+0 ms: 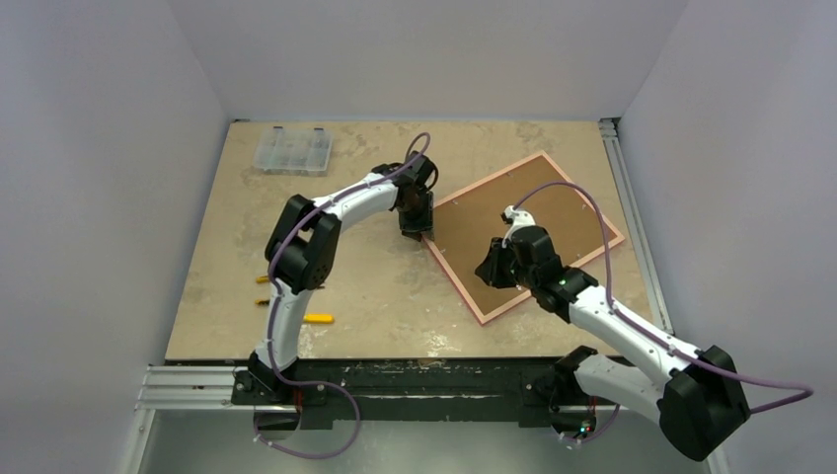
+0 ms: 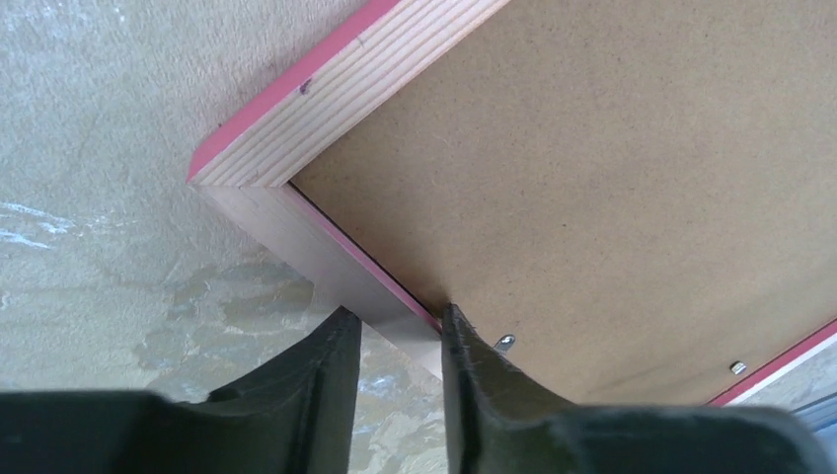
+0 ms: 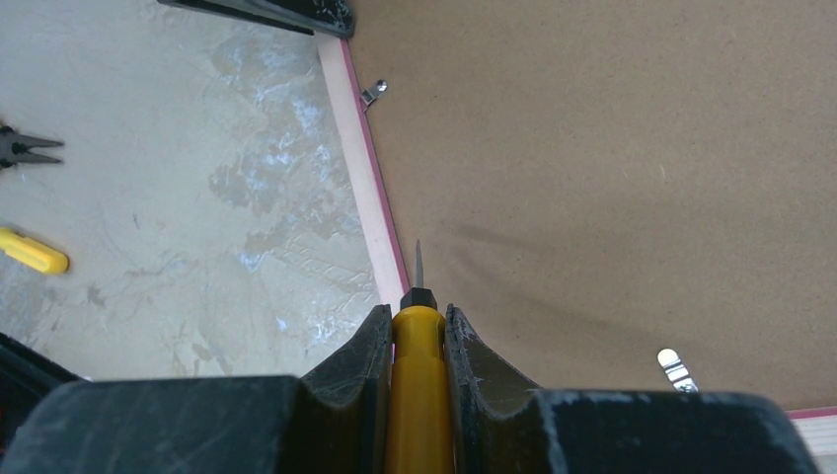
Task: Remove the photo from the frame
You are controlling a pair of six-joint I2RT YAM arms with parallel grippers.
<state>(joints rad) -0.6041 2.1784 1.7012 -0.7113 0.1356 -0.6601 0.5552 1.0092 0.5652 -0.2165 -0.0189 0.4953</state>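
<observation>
The pink frame (image 1: 456, 281) lies face down, right of the table's centre. Only the plain brown board back of the photo (image 1: 553, 212) shows inside it; the printed side is hidden. My left gripper (image 2: 400, 326) stands at the frame's left corner with its fingers closed across the pale side rail (image 2: 296, 232), one outside, one on the board's edge (image 2: 592, 178). My right gripper (image 3: 415, 321) hovers over the board near the frame's near-left rail (image 3: 365, 188), shut on a yellow-handled screwdriver (image 3: 419, 395) whose tip points along that rail.
Small metal tabs (image 3: 373, 92) (image 3: 674, 367) sit at the board's edges. A clear plastic box (image 1: 291, 150) stands at the back left. A yellow tool (image 1: 318, 318) and pliers (image 3: 25, 148) lie near the left arm's base. Walls close in on three sides.
</observation>
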